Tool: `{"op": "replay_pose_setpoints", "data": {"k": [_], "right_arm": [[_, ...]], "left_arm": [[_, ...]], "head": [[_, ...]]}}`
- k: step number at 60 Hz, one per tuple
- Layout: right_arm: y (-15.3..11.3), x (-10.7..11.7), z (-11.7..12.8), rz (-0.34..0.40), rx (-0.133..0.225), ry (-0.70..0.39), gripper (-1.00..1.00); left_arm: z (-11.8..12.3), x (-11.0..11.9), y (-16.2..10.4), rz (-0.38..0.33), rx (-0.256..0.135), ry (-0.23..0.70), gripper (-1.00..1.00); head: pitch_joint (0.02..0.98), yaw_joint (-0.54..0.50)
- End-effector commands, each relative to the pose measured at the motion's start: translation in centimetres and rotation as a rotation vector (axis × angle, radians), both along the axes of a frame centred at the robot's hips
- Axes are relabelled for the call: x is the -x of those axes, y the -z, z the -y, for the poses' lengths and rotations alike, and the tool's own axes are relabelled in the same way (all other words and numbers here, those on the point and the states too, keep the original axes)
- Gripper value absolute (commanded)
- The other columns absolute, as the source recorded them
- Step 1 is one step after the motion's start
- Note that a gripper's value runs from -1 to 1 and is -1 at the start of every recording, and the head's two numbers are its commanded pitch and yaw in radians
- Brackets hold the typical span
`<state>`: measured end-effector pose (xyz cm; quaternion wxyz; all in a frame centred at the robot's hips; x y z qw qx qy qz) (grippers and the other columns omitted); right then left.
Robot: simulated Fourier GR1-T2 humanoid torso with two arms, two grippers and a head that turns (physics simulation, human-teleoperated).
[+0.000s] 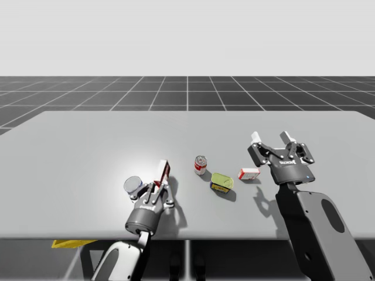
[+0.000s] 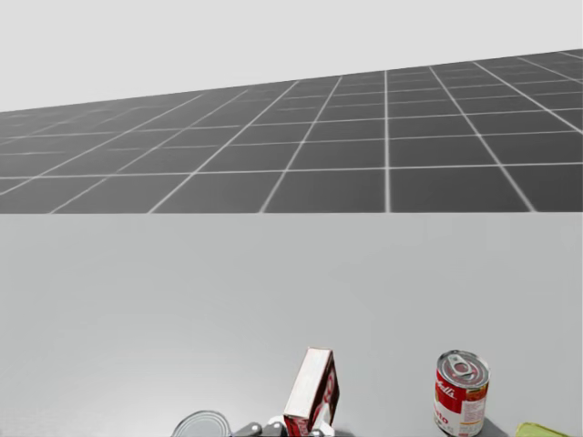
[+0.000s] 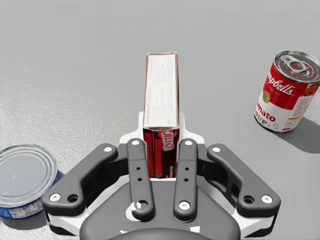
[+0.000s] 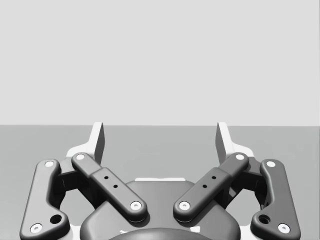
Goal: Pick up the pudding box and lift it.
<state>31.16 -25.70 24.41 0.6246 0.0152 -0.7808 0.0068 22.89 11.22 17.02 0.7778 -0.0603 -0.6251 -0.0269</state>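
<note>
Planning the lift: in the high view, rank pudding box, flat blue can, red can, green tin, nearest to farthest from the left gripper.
1. Pudding box: held by left gripper.
2. Flat blue can: close on its left.
3. Red can: to the right.
4. Green tin: farther right.

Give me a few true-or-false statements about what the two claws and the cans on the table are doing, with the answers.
1. My left gripper is shut on the pudding box. True.
2. My right gripper holds the red can. False: its fingers stand wide apart with nothing between them, and the red can is on the table.
3. The red can lies on its side. False: it stands upright, pull-tab lid on top.
4. A flat can with a blue label sits beside my left gripper. True.
</note>
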Motion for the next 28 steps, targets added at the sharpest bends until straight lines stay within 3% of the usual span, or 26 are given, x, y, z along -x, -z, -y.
{"op": "replay_pose_setpoints", "data": {"k": [1, 18, 28], "right_arm": [[0.0, 0.0, 0.1, 0.000, -0.003, 0.000, -1.00], [0.0, -0.1, 0.1, 0.007, -0.012, -0.002, -1.00], [0.0, -0.1, 0.2, -0.001, -0.015, -0.007, -1.00]], "left_arm": [[0.6, -0.3, -4.6, 0.101, -0.014, 0.105, 1.00], [-0.6, -0.8, -10.3, 0.258, -0.086, 0.093, 1.00], [-1.5, -1.5, -13.2, 0.370, -0.168, 0.062, 1.00]], "head": [[0.465, 0.22], [0.464, 0.23], [0.462, 0.23]]}}
